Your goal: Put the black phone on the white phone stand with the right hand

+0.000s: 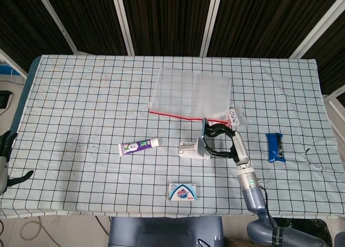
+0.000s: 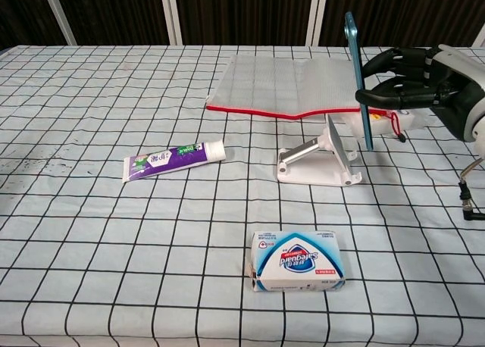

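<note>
My right hand (image 2: 405,78) (image 1: 223,142) holds the black phone (image 2: 358,78) (image 1: 204,131) upright and edge-on, its blue case edge showing. The phone hangs just above and right of the white phone stand (image 2: 322,161) (image 1: 194,149), close to its raised back plate; whether they touch I cannot tell. The stand sits on the checked tablecloth near the table's middle. My left hand (image 1: 5,163) shows only at the far left edge of the head view, off the table, its fingers unclear.
A clear zip bag with a red strip (image 2: 295,85) lies behind the stand. A toothpaste tube (image 2: 173,160) lies to the left, a soap box (image 2: 297,261) in front. A blue packet (image 1: 275,146) lies to the right, a small tagged item (image 1: 233,116) beside the bag.
</note>
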`<state>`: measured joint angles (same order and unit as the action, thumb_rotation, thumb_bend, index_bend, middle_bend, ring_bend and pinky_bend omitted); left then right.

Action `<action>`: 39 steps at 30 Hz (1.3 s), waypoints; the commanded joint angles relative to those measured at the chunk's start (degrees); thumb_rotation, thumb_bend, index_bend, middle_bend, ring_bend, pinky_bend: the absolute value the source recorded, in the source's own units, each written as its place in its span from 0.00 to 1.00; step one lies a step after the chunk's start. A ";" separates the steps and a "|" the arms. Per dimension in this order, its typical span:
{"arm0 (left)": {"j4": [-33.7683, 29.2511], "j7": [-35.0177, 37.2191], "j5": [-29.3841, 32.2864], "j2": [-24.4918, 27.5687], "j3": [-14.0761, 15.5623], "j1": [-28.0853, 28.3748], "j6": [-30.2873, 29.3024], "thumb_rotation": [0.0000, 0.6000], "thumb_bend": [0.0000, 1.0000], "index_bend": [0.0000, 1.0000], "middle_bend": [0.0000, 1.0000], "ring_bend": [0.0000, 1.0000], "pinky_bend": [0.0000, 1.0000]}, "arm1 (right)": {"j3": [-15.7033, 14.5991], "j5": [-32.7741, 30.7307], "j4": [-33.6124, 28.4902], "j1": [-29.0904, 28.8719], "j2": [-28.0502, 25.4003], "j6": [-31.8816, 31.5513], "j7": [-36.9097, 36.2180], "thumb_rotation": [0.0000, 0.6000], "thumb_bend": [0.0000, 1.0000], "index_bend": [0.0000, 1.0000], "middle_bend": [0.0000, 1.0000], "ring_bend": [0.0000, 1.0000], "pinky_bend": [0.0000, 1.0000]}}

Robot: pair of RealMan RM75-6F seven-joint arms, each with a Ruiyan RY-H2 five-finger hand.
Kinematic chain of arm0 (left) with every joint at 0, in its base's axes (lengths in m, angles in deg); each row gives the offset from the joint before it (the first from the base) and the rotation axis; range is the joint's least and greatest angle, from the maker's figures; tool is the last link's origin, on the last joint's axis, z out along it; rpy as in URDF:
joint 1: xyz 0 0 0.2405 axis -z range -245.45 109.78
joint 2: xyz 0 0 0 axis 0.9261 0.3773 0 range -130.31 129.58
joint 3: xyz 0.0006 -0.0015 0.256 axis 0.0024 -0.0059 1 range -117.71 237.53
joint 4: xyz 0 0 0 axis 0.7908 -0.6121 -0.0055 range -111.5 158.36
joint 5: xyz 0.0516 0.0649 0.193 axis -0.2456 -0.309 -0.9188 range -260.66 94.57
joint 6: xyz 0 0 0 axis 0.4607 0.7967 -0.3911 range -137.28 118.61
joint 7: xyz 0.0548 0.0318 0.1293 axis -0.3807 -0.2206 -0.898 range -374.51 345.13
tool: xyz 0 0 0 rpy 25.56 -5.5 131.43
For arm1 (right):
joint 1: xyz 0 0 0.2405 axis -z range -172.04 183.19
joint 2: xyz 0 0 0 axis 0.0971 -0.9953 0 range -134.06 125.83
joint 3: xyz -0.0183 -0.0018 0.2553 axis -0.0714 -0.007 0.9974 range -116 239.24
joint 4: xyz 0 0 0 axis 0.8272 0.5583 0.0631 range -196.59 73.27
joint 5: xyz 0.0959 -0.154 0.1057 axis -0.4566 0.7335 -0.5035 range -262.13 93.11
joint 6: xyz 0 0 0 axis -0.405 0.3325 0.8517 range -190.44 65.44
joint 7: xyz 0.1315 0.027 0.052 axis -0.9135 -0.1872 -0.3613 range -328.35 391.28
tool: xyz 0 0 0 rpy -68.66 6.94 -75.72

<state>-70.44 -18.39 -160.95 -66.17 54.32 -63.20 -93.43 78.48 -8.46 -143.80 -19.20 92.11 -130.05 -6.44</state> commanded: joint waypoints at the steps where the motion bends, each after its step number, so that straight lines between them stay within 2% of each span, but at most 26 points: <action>1: -0.03 0.09 -0.02 0.04 -0.01 0.01 0.01 1.00 0.00 0.00 0.00 0.00 0.00 | -0.45 -0.16 0.41 0.18 0.80 -0.22 -0.37 1.00 0.44 0.48 0.47 0.43 0.30; 11: -0.05 0.66 -0.10 0.24 0.05 0.05 0.23 1.00 0.00 0.00 0.00 0.00 0.00 | -1.90 0.18 2.44 0.59 3.51 -1.03 -0.61 1.00 0.44 0.48 0.47 0.43 0.30; 39: -0.24 1.80 0.64 0.53 -0.18 0.24 0.98 1.00 0.00 0.00 0.00 0.00 0.00 | -1.55 -0.45 9.21 -0.21 9.12 -0.65 -2.59 1.00 0.44 0.48 0.47 0.43 0.28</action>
<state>-70.68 -16.60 -160.34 -65.65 54.15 -62.96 -92.47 76.95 -8.86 -134.70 -19.41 101.14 -130.76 -8.96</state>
